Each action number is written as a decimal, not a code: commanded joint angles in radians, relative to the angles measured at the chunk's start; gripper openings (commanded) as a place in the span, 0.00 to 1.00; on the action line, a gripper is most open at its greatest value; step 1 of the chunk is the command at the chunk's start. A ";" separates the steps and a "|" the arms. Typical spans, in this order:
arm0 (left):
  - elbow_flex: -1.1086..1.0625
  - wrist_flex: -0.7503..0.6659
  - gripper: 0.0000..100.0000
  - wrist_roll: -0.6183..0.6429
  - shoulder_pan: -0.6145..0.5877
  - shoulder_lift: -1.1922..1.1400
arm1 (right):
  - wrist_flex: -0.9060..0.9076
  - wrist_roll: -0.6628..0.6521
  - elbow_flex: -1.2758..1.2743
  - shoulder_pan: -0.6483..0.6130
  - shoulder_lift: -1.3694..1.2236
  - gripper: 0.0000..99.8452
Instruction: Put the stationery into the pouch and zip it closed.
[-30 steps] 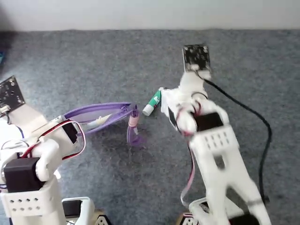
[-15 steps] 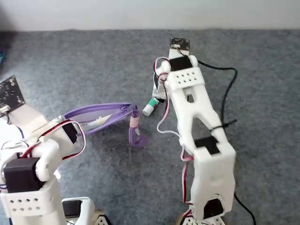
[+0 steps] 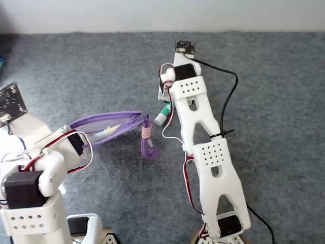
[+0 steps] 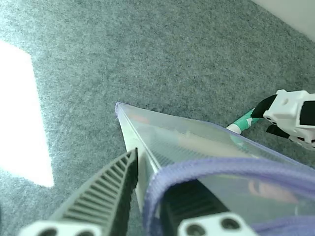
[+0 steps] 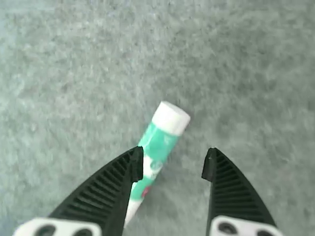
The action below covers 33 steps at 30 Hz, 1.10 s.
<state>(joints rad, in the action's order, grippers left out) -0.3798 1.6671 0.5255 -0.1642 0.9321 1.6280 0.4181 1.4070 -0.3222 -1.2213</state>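
While the left fingers are clamped on the purple rim of the pouch, holding it edge-up at the left of the grey worktop with its open mouth a long narrow slit running rightward, the coming move depends on the other arm. At the right end of that slit hangs the pouch's purple strap. Just beyond it the glue stick lies flat on the worktop, near the pouch but apart from it. In the high view its long axis runs on a slant, with the white cap end toward the pouch and the green barrel passing under the right arm's wrist, so the right arm is much the nearer one. The right fingers stand over the stick, parted to a middling gap and gripping nothing. In the right wrist view the stick is not centred in that gap. The barrel lies close along one finger and slips beneath its tip, the cap points out ahead of both tips, and the other finger is well clear. I judge the gap must shift toward the barrel, or turn across it, before closing. The barrel carries print and a red mark, both too blurred to read.
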 commanded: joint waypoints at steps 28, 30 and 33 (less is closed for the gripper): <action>0.038 -0.037 0.01 0.012 -0.006 0.015 | 0.171 -0.195 0.242 -0.039 0.073 0.01; 0.038 -0.037 0.01 0.012 -0.006 0.015 | 0.173 -0.192 0.204 -0.041 0.145 0.01; 0.038 -0.038 0.01 0.012 -0.006 0.015 | 0.173 -0.175 0.110 -0.047 0.277 0.01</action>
<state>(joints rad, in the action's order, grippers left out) -0.3798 1.6671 0.5255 -0.1642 0.9321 1.7538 0.2401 1.5666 -0.3560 -1.1216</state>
